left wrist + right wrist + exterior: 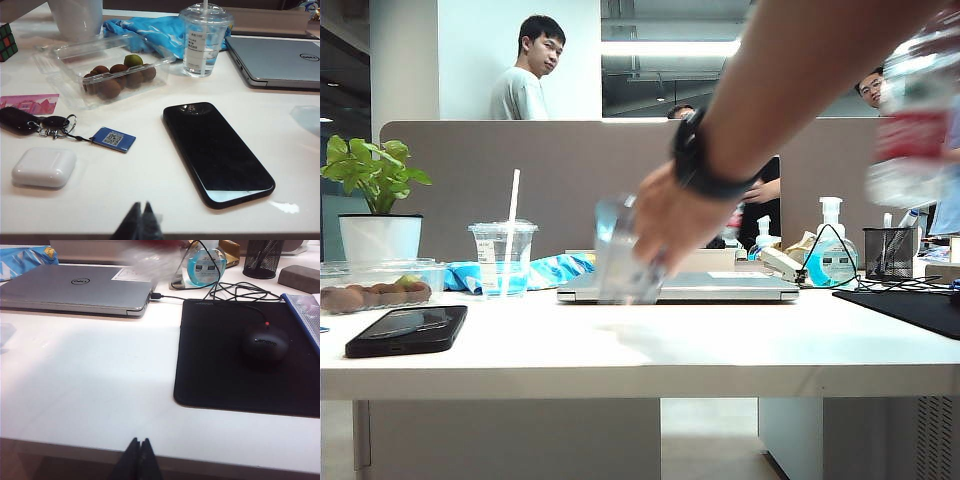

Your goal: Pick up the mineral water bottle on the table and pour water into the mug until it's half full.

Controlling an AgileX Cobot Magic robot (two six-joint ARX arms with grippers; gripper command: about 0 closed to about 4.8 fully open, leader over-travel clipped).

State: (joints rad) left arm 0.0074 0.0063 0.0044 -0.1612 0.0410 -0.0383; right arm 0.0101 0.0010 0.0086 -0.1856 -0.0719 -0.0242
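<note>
While a person's hand (665,225) takes the mug (620,250) away from mid-tabletop, in front of the closed laptop (680,290), the task is already over.

Mug: clear faceted glass, blurred, apparently empty. Mineral water bottle (912,110): clear plastic, red-and-white label, blurred, off the tabletop (620,350) above its right end. Left end effector (140,222) and right end effector (140,457): tips pressed together, holding nothing, at the front edge. No steps remain.

Office: desk partition (570,180), laptop (690,288)
</note>
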